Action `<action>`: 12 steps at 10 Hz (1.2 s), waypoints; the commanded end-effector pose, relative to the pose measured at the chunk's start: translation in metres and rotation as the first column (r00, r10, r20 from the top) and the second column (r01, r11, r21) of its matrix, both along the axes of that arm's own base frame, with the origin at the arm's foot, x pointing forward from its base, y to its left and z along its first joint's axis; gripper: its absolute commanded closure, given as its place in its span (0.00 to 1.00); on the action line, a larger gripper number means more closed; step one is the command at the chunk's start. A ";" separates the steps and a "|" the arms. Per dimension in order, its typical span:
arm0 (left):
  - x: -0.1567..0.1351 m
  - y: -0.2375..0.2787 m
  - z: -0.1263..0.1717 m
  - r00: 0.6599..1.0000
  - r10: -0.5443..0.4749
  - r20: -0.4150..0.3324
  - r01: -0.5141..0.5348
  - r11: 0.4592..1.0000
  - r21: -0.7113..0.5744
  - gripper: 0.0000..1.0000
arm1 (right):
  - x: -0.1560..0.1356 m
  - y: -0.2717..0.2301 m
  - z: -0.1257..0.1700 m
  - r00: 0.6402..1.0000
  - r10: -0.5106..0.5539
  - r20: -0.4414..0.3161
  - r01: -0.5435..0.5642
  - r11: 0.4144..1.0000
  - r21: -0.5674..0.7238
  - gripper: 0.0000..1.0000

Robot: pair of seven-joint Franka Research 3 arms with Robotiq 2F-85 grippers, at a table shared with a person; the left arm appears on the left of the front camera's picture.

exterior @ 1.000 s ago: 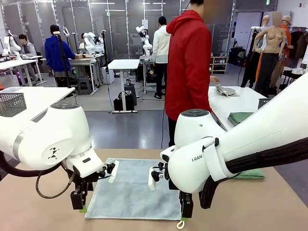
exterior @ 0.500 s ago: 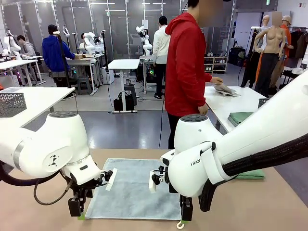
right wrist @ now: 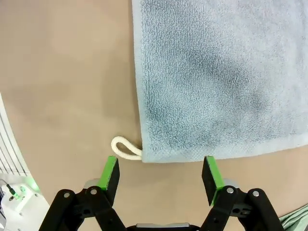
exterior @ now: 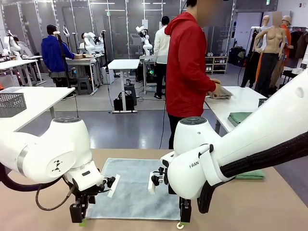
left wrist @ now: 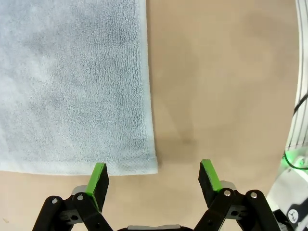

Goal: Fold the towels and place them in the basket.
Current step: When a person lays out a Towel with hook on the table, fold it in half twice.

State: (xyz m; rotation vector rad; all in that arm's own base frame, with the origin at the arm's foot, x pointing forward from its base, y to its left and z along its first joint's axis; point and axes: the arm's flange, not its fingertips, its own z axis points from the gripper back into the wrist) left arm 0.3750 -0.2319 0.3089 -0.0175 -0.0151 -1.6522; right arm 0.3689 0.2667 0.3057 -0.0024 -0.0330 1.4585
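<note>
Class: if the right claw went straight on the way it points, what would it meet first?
Most likely the corner of the towel by its white loop, flat on the table; the open right claw hangs over that corner. Depth is hard to judge.

place: lab hall | signs: rows of white worktables; people working at them

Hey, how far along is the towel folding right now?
Done: the green towel looks folded, lying on the table, not in a basket. In hand: the left gripper and right gripper, both open, hover over the near corners of the flat blue towel. Left: grasping, folding, putting both away.
</note>
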 end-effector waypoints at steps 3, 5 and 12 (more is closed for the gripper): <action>0.006 0.006 -0.017 0.999 -0.009 0.044 0.010 0.999 -0.033 0.05 | 0.004 0.008 -0.009 1.000 -0.019 0.016 0.019 1.000 -0.008 0.14; 0.012 0.003 -0.020 0.999 -0.018 0.031 0.019 0.999 -0.033 0.05 | 0.005 0.008 -0.009 1.000 -0.007 0.018 0.007 1.000 0.001 0.14; 0.010 -0.007 -0.012 0.999 -0.018 0.047 0.019 0.999 -0.030 0.31 | 0.008 0.006 -0.012 1.000 -0.011 0.000 0.011 1.000 0.001 0.34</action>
